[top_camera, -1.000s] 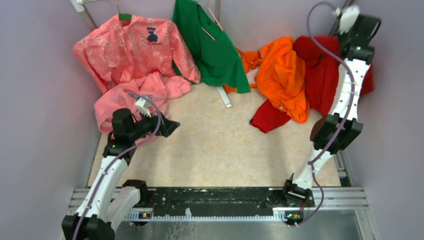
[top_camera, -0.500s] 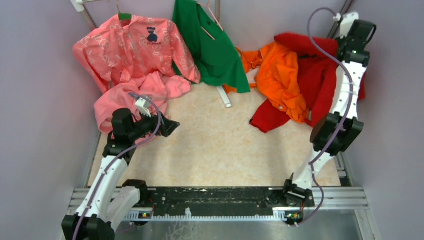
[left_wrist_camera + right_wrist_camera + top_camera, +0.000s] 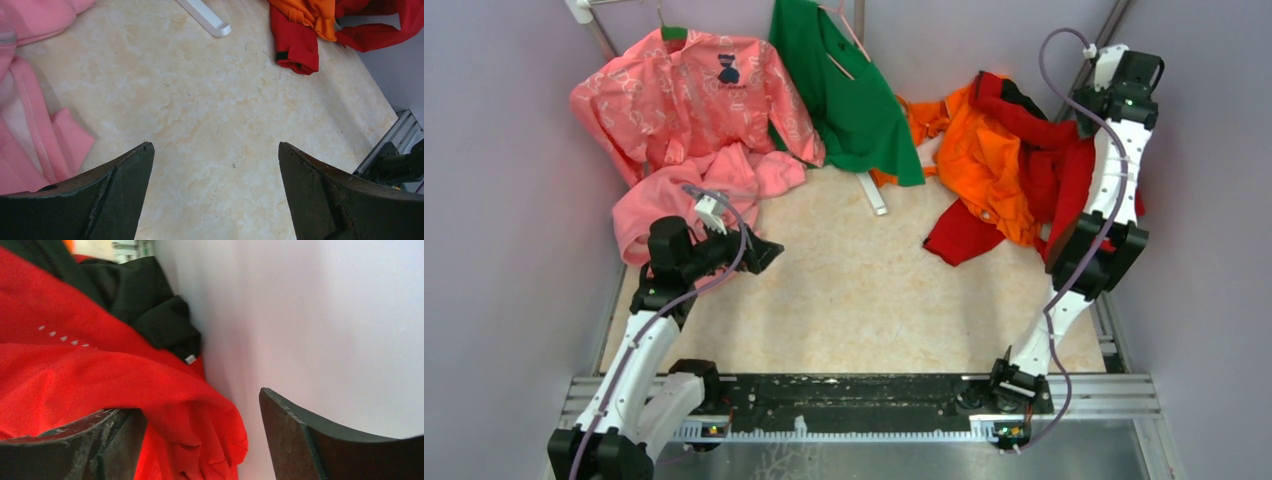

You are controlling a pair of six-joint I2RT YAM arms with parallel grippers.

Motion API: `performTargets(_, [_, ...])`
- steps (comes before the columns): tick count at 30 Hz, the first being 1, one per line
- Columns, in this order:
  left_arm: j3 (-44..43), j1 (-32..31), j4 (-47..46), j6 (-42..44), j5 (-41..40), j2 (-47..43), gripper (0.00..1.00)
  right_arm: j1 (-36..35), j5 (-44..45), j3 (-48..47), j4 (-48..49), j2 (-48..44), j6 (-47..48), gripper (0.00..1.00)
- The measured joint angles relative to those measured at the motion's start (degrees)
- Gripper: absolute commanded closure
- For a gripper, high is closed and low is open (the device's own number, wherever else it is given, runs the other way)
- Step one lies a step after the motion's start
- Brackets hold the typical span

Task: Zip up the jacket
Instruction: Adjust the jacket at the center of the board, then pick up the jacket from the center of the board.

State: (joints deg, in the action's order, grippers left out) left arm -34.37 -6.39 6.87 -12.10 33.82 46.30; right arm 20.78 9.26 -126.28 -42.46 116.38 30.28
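The red jacket (image 3: 1064,170) lies bunched at the far right, partly draped over an orange garment, with its dark lining showing at the top. In the right wrist view the jacket (image 3: 100,365) fills the left side, with dark lining above it. My right gripper (image 3: 1122,78) is raised by the right wall. That right gripper (image 3: 202,402) is open; a red fold hangs against the left finger, unpinched. One red sleeve (image 3: 297,42) lies on the tabletop. My left gripper (image 3: 769,252) hovers open over the bare tabletop, and between the fingers of the left gripper (image 3: 215,145) there is nothing.
An orange garment (image 3: 984,150) lies left of the jacket. A green top (image 3: 849,90) and a patterned pink shirt (image 3: 684,95) hang at the back. A pink fleece (image 3: 694,190) lies beside the left arm. A white bar (image 3: 874,195) lies mid-table. The wall (image 3: 325,315) stands close on the right.
My right gripper has gone from shut to open, letting go of the jacket. The jacket came down and to the left, over the orange garment. The left arm has not moved.
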Motion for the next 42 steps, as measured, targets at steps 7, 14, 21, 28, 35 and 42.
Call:
performTargets(7, [0.0, 0.0, 0.0, 0.0, 0.0, 0.6, 0.01, -0.2, -16.9, 9.1, -0.5, -10.6, -0.5, 0.17])
performTargets(14, [0.0, 0.0, 0.1, 0.2, 0.0, 0.6, 0.01, -6.8, -25.9, 14.2, 1.6, -21.1, 0.2, 0.11])
performTargets(21, [0.0, 0.0, 0.6, 0.3, -0.2, 0.6, 0.01, -8.8, -16.8, 7.0, -2.8, -9.4, 0.8, 0.02])
performTargets(28, [0.0, 0.0, 0.8, 0.4, -0.2, 0.6, 0.01, -5.4, -9.3, 18.8, -8.0, -3.0, 3.4, 0.06])
performTargets(35, [0.0, 0.0, 0.8, 0.3, -0.2, 0.4, 0.01, 0.3, -7.9, 23.3, -11.5, -1.1, 6.1, 1.00])
performTargets(42, [0.0, 0.0, 0.2, -0.3, 1.4, 0.6, 0.04, 2.4, -8.1, 8.5, -18.7, -1.2, 7.5, 1.00])
